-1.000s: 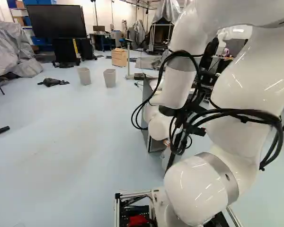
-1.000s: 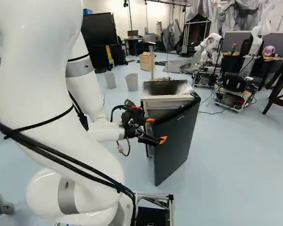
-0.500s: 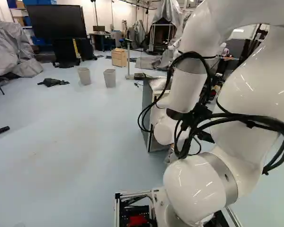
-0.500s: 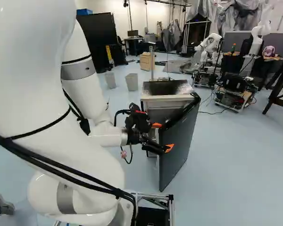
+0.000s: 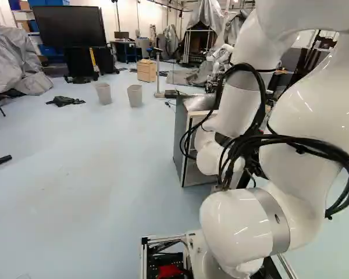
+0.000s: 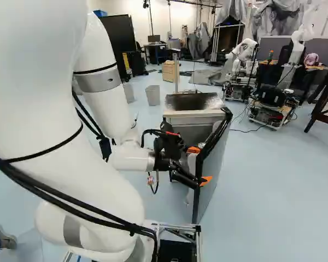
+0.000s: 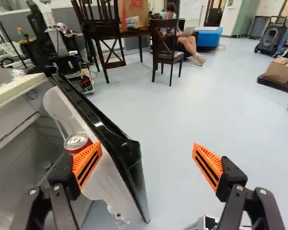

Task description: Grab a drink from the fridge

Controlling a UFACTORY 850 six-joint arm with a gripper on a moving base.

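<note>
- Hand (image 7: 148,146), fingers wide apart and nothing gripped: the inner finger (image 7: 86,165) lies on the inside of the door (image 6: 214,170), the outer finger (image 7: 209,166) on its outer side.
- Fridge (image 6: 192,115), door part open; its white liner (image 7: 108,184) faces the cavity.
- Can (image 7: 77,143), red with a silver top, at the inner side of the door, just beside the inner finger. Whether finger and can touch cannot be told.
- Step in hand, as judged: swinging the door wider from within, to make room for the grasp.
- Motion advised: a slow arc about the hinge, with the inner finger pressing the liner rather than the can; a straight push may slip off or strain the door.
- Clearance: keep the outer finger free of the door's black edge (image 7: 116,140), and the arm (image 6: 101,103) out of its sweep.
- Next, once the gap allows: back off, turn to face the can, straddle it with both fingers, close gently, then draw it clear of the door before lowering.
</note>
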